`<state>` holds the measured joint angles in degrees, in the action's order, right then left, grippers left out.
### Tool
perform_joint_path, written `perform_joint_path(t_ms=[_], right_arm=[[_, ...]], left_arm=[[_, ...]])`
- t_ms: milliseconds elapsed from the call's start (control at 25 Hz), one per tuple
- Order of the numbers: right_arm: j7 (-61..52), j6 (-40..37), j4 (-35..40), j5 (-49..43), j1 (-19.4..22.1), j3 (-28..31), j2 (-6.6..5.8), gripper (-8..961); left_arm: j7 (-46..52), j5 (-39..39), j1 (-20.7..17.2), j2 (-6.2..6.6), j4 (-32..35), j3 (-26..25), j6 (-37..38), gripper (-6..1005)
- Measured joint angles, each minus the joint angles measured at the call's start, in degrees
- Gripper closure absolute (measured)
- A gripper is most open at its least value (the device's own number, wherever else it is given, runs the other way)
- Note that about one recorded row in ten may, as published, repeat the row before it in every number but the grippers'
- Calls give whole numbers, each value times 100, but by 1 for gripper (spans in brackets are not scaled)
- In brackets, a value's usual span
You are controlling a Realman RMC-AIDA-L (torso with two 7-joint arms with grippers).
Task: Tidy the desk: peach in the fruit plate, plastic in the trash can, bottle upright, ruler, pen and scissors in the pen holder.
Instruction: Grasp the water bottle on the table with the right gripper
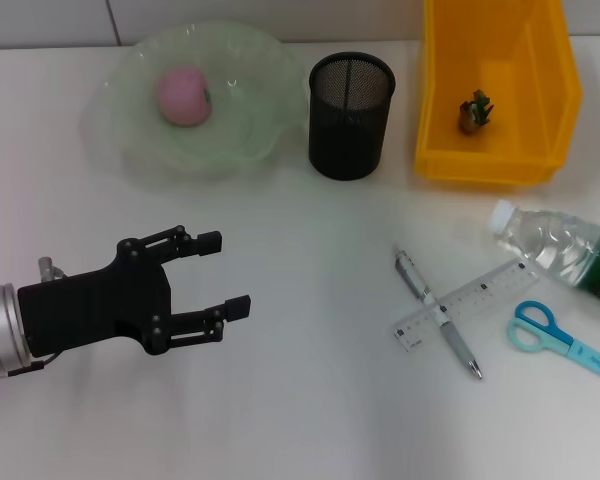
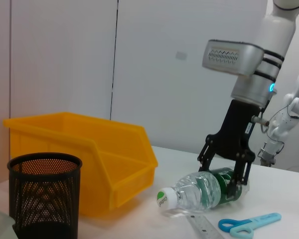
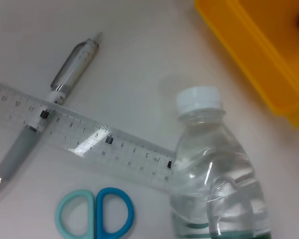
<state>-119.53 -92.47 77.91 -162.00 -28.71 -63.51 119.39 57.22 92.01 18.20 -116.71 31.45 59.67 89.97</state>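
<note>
White desk surface (image 1: 310, 400) carries all items, with pale wall panels behind; positions below are given relative to the black mesh pen holder (image 1: 351, 115).

Nearest the robot, well to the near left of the holder, the left gripper (image 1: 225, 272) hovers over bare desk with its fingers spread wide and nothing between them.

To the near right of the holder lie the grey-barrelled pen (image 1: 438, 313) and the clear plastic ruler (image 1: 468, 304), crossed, the ruler resting over the pen. Just beyond them to the right are the blue-handled scissors (image 1: 560, 338).

Further right, the clear plastic water bottle with white cap and green label (image 1: 550, 243) lies on its side, not yet upright. In the left wrist view the right gripper (image 2: 228, 185) stands directly over the bottle's label end, fingers straddling the body at close quarters. Whether they are already pressing on it cannot be told.

Level with the holder on its right sits the yellow plastic bin (image 1: 495, 90), holding a small toy pineapple with green leaves. On the holder's left, the pale green glass plate (image 1: 195, 100) holds the pink peach (image 1: 184, 96).

Risks: the bottle is round, smooth and soft-walled. A grip so far from the cap may let it rotate or slip when tilted upright, and squeezing may buckle it. The ruler end touches or nearly touches the bottle, so dragging the bottle could shift ruler and pen. The scissors lie close to the gripper's working area.
</note>
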Motion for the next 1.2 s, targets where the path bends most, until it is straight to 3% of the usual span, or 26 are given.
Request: perform_joint_path(t_ms=[760,1200], right_arm=[[-269,556,-644,18,38,-139,2,153],[-134,426,-51,771,516,-36,-11,159]], left_arm=[[0,17,0,-23,-16,0,-60,185],[0,-13,-15,-26,16,0,-59,185]])
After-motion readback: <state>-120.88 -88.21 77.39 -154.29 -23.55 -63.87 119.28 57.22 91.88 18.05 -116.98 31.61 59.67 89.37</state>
